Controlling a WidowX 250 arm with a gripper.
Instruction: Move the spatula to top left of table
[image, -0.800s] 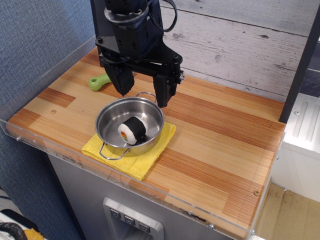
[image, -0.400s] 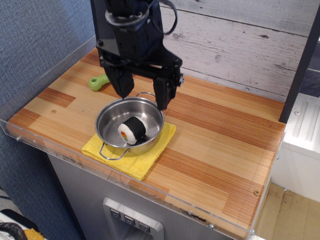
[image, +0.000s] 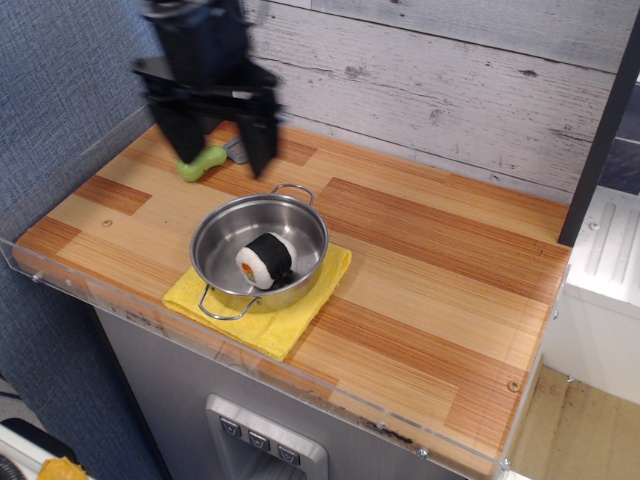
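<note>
The spatula (image: 205, 161) lies on the wooden table (image: 440, 260) near its far left corner, lime-green handle toward the left and a bit of grey blade showing at the right. My gripper (image: 222, 152) hangs just above it, blurred by motion. It is open, with one finger to the left of the handle and the other to the right of the blade. It holds nothing.
A steel pot (image: 260, 250) with a sushi roll (image: 264, 262) inside stands on a yellow cloth (image: 262, 305) at the front left. A clear acrylic rim (image: 60, 275) edges the table. A plank wall stands behind.
The gripper has moved left and back, from over the pot's far rim to above the spatula. The spatula's blade now shows. Pot, cloth and spatula have not moved.
</note>
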